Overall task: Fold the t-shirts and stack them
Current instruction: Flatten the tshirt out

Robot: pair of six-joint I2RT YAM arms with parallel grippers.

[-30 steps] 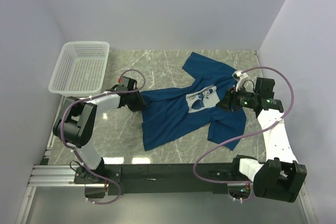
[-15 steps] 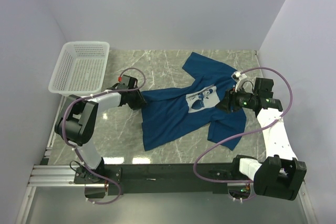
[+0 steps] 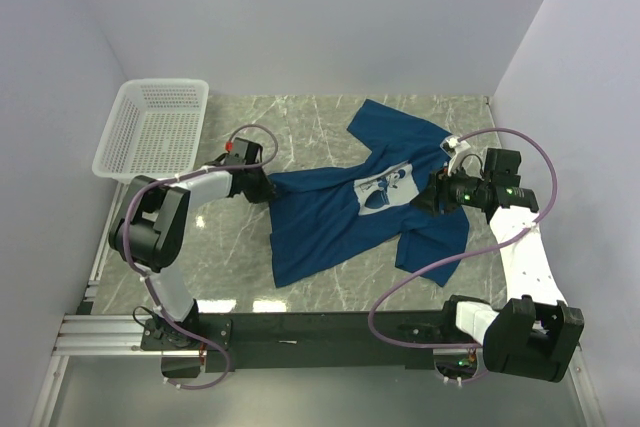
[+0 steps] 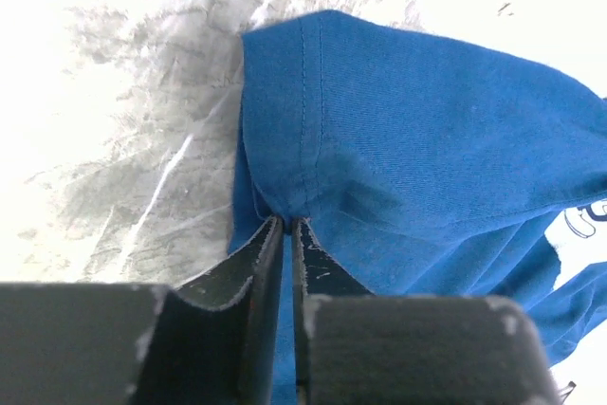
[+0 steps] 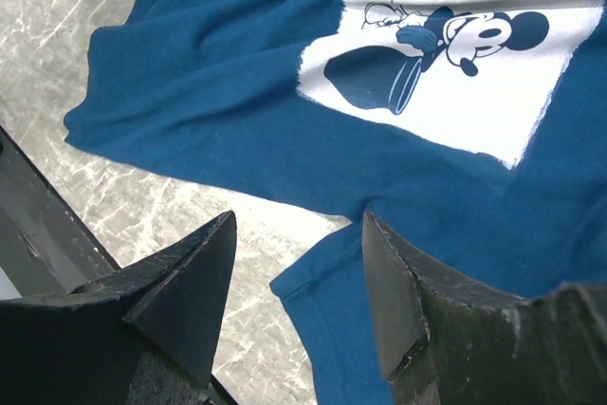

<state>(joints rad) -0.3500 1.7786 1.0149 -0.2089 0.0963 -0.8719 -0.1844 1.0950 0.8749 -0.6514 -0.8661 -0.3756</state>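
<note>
The dark blue t-shirt (image 3: 330, 222) lies spread and rumpled on the marble table, its pale square print (image 3: 385, 187) facing up. At the shirt's left edge, my left gripper (image 3: 262, 187) has its jaws shut on the cloth. In the left wrist view the hem (image 4: 303, 120) puckers right at the tips of that gripper (image 4: 286, 220). My right gripper (image 3: 432, 197) hovers open over the shirt's right side. In the right wrist view its fingers (image 5: 299, 223) straddle a sleeve edge (image 5: 322, 282) below the print (image 5: 455, 64), holding nothing.
A white mesh basket (image 3: 155, 127) sits at the table's far left corner. Bare marble (image 3: 300, 122) shows behind the shirt. The black rail with both arm bases (image 3: 330, 327) runs along the near edge. Purple cables loop off each arm.
The left gripper's jaws have closed on the shirt's left edge, and that arm has shifted slightly. The right arm and the shirt have stayed put.
</note>
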